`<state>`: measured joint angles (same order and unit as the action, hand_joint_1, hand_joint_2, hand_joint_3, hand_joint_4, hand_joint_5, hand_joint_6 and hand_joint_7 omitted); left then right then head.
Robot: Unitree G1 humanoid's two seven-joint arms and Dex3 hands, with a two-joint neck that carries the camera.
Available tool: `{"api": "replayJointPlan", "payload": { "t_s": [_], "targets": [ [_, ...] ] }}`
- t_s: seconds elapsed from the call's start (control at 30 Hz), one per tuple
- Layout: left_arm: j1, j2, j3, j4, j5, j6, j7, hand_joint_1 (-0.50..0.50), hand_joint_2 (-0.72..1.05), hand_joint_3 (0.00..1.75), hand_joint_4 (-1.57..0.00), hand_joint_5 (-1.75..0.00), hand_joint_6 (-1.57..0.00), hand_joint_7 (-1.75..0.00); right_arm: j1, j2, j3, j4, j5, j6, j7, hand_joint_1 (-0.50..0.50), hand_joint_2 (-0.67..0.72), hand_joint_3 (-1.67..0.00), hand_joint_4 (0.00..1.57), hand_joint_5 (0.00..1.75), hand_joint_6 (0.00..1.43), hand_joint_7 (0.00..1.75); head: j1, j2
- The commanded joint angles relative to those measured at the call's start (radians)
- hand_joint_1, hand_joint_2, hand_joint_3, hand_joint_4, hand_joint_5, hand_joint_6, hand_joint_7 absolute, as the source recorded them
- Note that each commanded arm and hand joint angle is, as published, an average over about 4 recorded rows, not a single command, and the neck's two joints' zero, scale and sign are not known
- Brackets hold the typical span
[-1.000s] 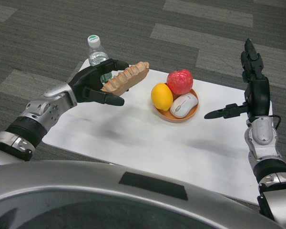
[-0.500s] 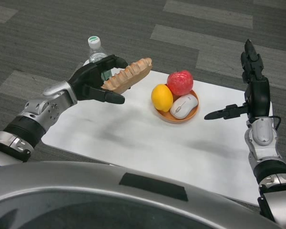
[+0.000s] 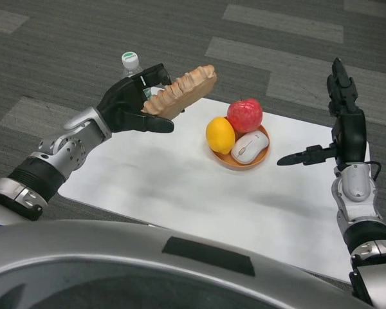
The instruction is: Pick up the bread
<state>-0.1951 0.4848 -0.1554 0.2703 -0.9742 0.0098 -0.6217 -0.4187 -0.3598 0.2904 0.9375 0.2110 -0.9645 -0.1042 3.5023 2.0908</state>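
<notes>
A long tan ridged loaf of bread (image 3: 182,92) is held in the air above the table's far left corner, gripped at its near end by my left hand (image 3: 134,101). The loaf tilts up toward the right. My right hand (image 3: 343,127) hovers at the table's right edge with its fingers spread and nothing in it.
On the white table (image 3: 180,187) an orange bowl (image 3: 241,159) carries a yellow lemon (image 3: 219,134), a red apple (image 3: 244,115) and a white computer mouse (image 3: 249,147). A clear water bottle (image 3: 131,63) with a white cap stands behind my left hand.
My left hand has lifted the bread higher and slightly to the right, tilting it up more. My right hand has stayed where it was.
</notes>
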Motion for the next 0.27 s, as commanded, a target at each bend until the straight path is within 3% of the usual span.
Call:
{"api": "replayJointPlan", "payload": {
  "t_s": [0.03, 0.27],
  "targets": [
    [0.003, 0.02, -0.01, -0.033, -0.015, -0.01, -0.004, 0.46, 1.05, 0.09, -0.82, -1.75, -0.75, -1.68, 0.011, 0.007, -0.002, -0.023, 0.01, 0.003, -0.008, -0.5, 0.09, 0.0, 0.0, 0.0, 0.0, 0.0, -0.003, 0.003],
    [0.003, 0.029, -0.033, -0.108, -0.014, -0.01, -0.004, 0.46, 1.05, 0.09, -0.79, -1.75, -0.72, -1.68, 0.011, 0.007, 0.005, -0.063, 0.01, 0.003, -0.007, -0.49, 0.09, 0.0, 0.0, 0.0, 0.0, 0.0, -0.007, 0.011]
  ]
}}
